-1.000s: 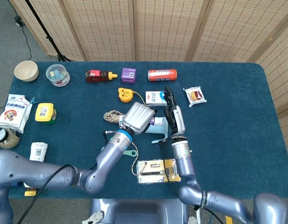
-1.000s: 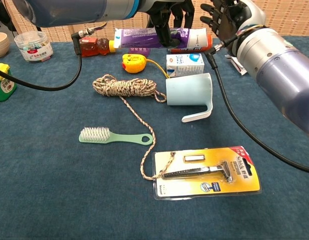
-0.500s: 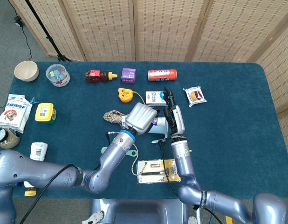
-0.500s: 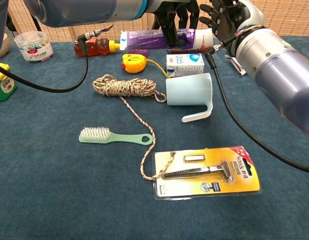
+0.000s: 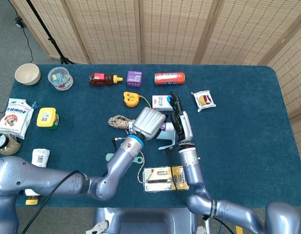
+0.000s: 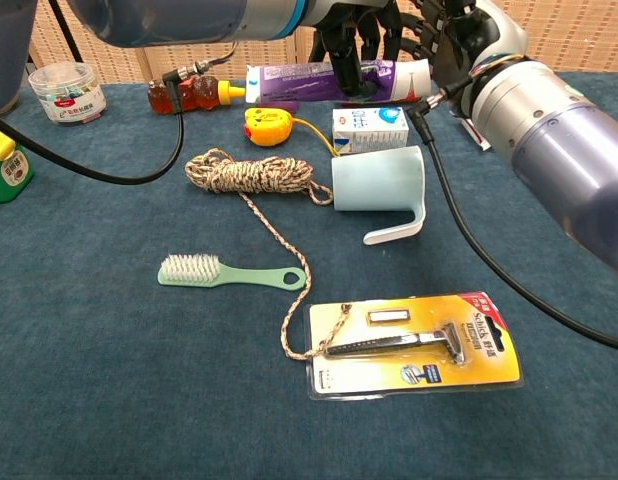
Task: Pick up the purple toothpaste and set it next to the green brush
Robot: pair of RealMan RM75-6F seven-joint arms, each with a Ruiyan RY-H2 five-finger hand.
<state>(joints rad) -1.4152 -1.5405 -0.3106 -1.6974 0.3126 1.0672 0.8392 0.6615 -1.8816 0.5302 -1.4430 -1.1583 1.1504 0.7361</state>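
My left hand (image 6: pixel 354 40): grips purple toothpaste (image 6: pixel 319 80), held aloft. My right hand (image 6: pixel 454 40): fingers spread at its cap end; contact unclear.

Both views are evenly and brightly lit with diffuse light, casting only soft, faint shadows on the blue surface (image 5: pixel 248 122). Focus is sharp throughout; the chest view shows mild wide-angle enlargement of near arm segments.

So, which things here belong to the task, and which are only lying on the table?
Task things:
purple toothpaste, held in the air by the left hand
green brush, flat on the table

Just lying about:
rope
light blue mug, on its side
packaged razor
yellow tape measure
milk carton
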